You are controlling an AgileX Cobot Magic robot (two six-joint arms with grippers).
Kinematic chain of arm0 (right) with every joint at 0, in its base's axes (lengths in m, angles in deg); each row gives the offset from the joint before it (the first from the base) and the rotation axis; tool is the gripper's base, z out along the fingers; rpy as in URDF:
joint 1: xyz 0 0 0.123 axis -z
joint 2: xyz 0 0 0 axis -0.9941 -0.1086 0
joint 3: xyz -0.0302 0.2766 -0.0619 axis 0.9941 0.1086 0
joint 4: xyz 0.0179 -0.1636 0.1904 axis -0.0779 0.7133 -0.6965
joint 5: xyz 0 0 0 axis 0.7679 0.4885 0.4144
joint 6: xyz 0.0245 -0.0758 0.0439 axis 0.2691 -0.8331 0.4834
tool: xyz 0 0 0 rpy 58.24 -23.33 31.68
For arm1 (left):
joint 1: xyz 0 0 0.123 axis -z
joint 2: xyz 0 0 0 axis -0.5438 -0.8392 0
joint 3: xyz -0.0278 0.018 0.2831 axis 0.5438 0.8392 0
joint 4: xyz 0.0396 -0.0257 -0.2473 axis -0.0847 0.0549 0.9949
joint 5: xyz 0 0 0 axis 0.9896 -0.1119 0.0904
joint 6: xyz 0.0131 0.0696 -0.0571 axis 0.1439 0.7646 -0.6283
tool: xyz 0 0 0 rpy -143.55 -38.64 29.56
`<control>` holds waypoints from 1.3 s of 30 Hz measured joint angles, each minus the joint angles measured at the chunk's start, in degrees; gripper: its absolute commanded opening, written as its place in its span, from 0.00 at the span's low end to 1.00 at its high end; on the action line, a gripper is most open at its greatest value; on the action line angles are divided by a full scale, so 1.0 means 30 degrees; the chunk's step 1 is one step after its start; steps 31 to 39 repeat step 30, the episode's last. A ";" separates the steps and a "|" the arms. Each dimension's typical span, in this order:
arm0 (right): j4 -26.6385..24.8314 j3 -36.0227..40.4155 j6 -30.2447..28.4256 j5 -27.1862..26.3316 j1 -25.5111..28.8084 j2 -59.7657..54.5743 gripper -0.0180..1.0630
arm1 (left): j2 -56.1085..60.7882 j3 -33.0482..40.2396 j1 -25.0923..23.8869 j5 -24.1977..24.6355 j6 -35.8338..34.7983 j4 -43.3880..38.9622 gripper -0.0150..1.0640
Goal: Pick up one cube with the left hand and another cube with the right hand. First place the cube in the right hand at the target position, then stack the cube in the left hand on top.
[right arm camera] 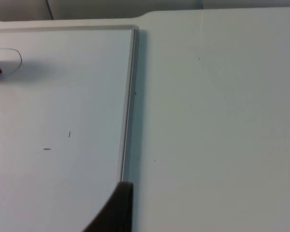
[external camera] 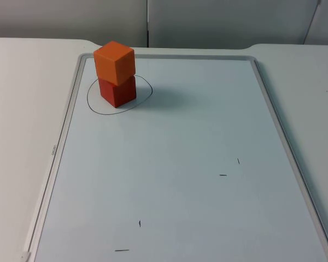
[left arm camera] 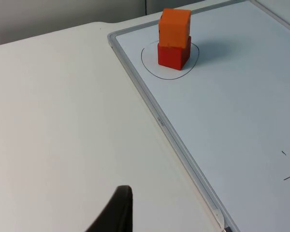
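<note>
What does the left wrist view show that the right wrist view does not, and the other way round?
Left wrist view alone: the orange cube stacked on the red cube, with the whole drawn circle around them, and the board's left frame. Right wrist view alone: the nearer part of the board's right frame. Both share: the white board, the red cube (cut off at the picture's edge in the right wrist view), part of the circle, short pen marks, and the white table.

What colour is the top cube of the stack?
Orange: the top cube sits on a red cube; clearest in the top view.
</note>
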 measured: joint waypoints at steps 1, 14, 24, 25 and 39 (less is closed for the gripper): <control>0.0000 0.0000 0.0000 0.0000 0.0000 0.0000 0.99 | 0.0000 0.0000 0.0000 0.0000 0.0000 0.0000 0.99; 0.0000 0.0000 0.0000 0.0000 0.0000 0.0000 0.99 | 0.0000 0.0000 0.0000 0.0000 0.0000 0.0000 0.99; 0.0000 0.0000 0.0000 0.0000 0.0000 0.0000 0.99 | 0.0000 0.0000 -0.2738 0.0000 0.0000 0.0000 0.99; 0.0000 0.0000 0.0000 0.0000 0.0000 0.0000 0.99 | 0.0000 0.0000 -0.2738 0.0000 0.0000 0.0000 0.99; 0.0000 0.0000 0.0000 0.0000 0.0000 0.0000 0.99 | 0.0000 0.0000 -0.4678 0.0000 0.0000 0.0000 0.99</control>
